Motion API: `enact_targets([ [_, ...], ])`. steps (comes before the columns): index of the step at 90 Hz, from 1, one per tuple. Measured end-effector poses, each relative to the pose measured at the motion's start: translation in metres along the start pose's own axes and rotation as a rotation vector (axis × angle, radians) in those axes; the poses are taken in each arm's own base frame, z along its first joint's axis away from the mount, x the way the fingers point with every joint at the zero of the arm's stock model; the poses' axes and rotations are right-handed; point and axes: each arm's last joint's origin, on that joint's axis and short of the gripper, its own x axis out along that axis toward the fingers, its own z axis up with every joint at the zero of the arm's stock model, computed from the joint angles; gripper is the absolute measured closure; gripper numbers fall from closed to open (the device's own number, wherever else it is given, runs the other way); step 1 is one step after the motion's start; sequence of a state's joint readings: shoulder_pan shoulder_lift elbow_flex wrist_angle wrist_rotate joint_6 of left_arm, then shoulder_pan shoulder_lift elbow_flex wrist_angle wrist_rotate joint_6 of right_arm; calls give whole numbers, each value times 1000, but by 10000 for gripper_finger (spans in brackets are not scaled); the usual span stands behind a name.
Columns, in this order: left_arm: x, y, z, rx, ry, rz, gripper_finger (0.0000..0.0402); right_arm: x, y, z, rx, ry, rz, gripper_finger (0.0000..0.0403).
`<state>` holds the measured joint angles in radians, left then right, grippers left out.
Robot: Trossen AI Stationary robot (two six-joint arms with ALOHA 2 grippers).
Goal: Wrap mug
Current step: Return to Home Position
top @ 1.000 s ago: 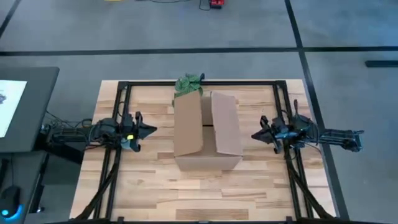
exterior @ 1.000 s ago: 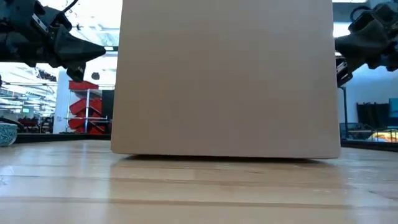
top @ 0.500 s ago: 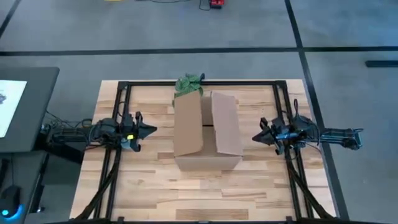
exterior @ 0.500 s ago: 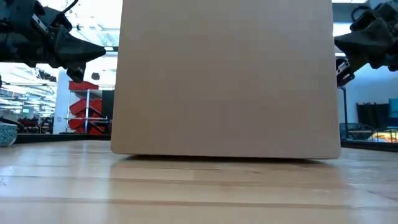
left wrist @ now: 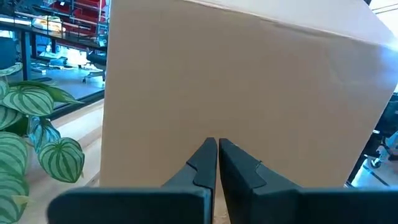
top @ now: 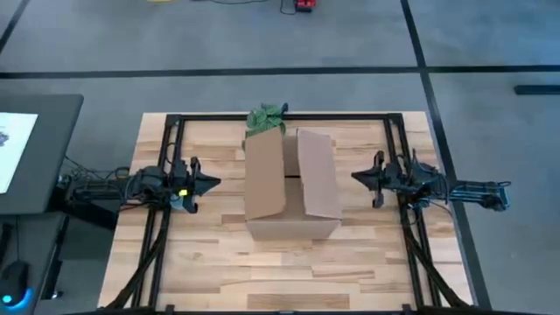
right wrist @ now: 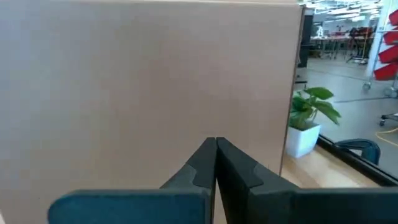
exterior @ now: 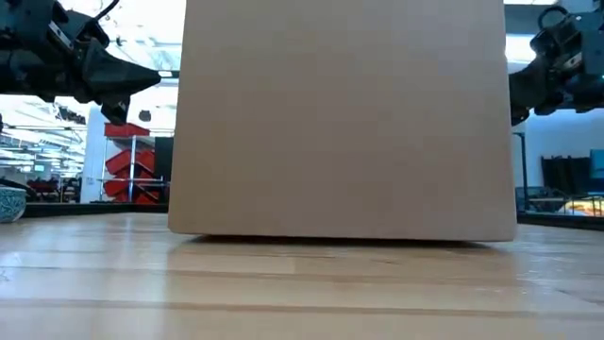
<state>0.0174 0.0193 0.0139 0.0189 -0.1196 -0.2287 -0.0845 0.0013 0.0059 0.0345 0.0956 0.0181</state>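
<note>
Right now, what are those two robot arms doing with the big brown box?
Nothing is holding the cardboard box at this moment. It sits in the middle of the wooden table with its flaps open at the top. The left tool hangs off to one side of it and the right tool to the other. Both are shut, empty and clear of the box. A green leafy plant stands just behind the box at the table's far edge.

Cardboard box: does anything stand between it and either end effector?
Nothing visible does. In the high view only bare table lies between the cardboard box and the left end effector on one side, the right end effector on the other. Both are shut, and each wrist view looks straight onto a box wall.
</note>
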Motion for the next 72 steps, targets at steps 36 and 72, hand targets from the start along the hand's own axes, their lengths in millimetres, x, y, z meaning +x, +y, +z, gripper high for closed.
enact_targets([
  [36, 0, 0, 0, 0, 0, 0, 402, 1, 0, -1, -1, 10, -6, 403],
  [72, -1, -1, 0, 1, -5, -14, 402, 1, 0, -1, -1, 10, -6, 403],
])
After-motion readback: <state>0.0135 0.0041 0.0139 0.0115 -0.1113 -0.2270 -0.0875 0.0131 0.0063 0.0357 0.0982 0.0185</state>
